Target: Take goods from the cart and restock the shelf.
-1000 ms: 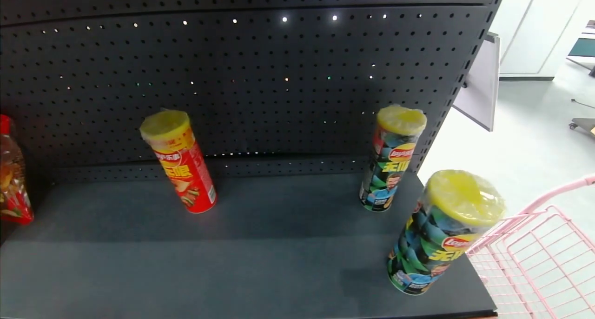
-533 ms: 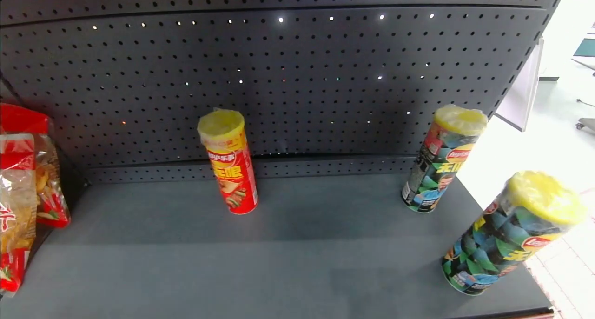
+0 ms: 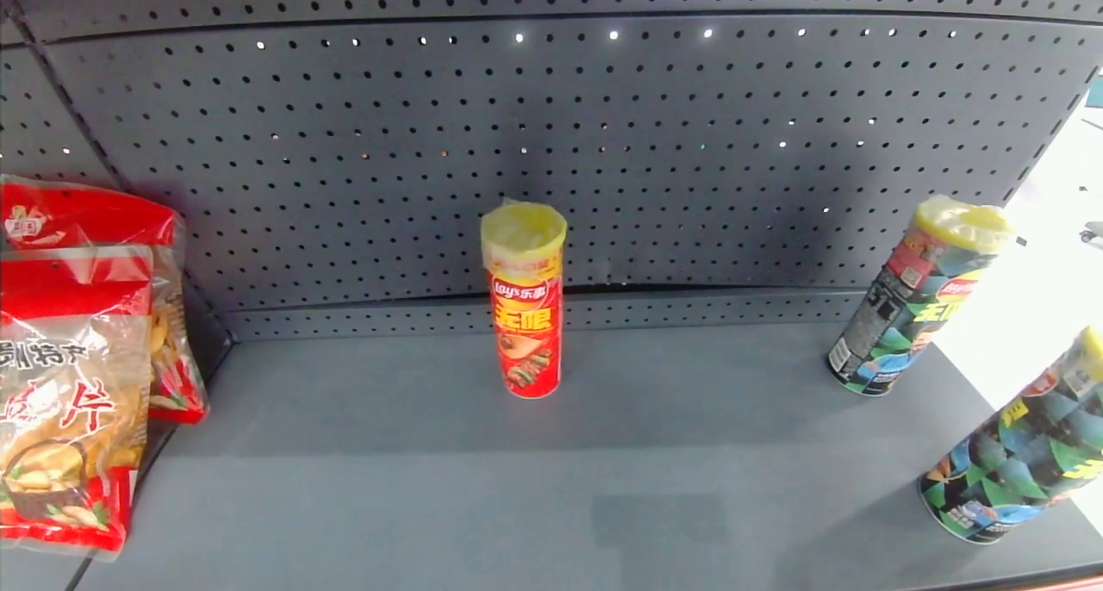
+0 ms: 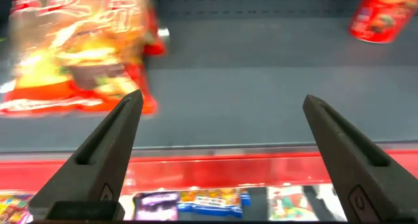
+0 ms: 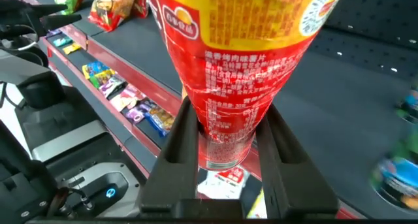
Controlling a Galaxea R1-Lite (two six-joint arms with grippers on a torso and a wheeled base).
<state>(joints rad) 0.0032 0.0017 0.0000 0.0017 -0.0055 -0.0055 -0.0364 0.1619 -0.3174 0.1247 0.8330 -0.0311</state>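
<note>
Well, your right pincer [image 5: 228, 123] clamps the red can [image 5: 238, 61] low, likely to stand it on the shelf [image 3: 388, 488]; left pincer [image 4: 222, 123] gapes empty.

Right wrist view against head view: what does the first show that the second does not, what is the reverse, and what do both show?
Right wrist view adds: the right gripper, its fingers shut on a red chip can, and small packets on a lower level. Head view adds: a second red can standing upright at the back. Shared: the grey shelf board and, likely, the snack bags; a blurred blue-green shape in the wrist view may be one of the multicoloured cans.
</note>
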